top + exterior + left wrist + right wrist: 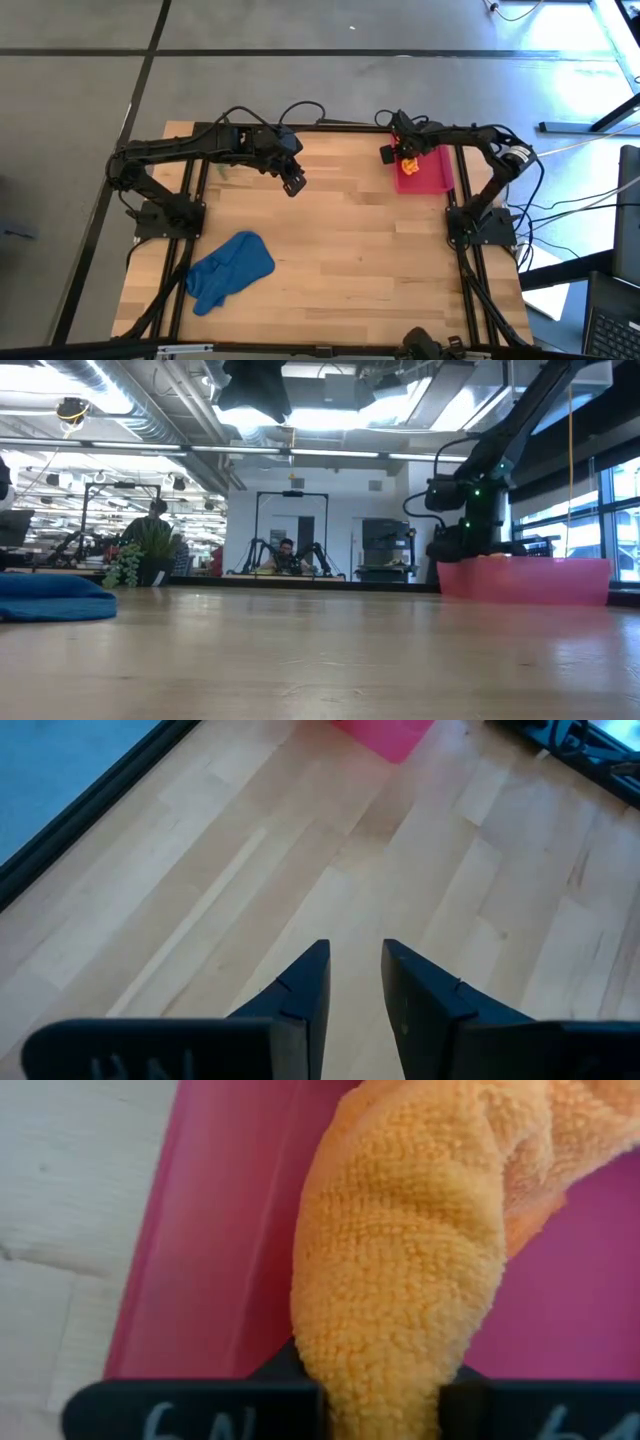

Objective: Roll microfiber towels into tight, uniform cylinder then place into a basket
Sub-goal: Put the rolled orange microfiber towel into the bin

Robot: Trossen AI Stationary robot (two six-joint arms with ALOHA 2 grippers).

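Item: we held the orange towel (400, 1280) pinched in the right gripper (405, 155) over the basket (432, 172) for deposit; left gripper (355, 990) waited, fingers apart.

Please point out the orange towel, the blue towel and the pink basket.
orange towel (400, 1270): right wrist view, middle of its hanging fold.
blue towel (230, 268): high view, centre of the crumpled cloth.
pink basket (525, 582): low view, its near side wall.

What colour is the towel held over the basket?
Bright orange towel, shown best in the right wrist view, above the pink-red basket.
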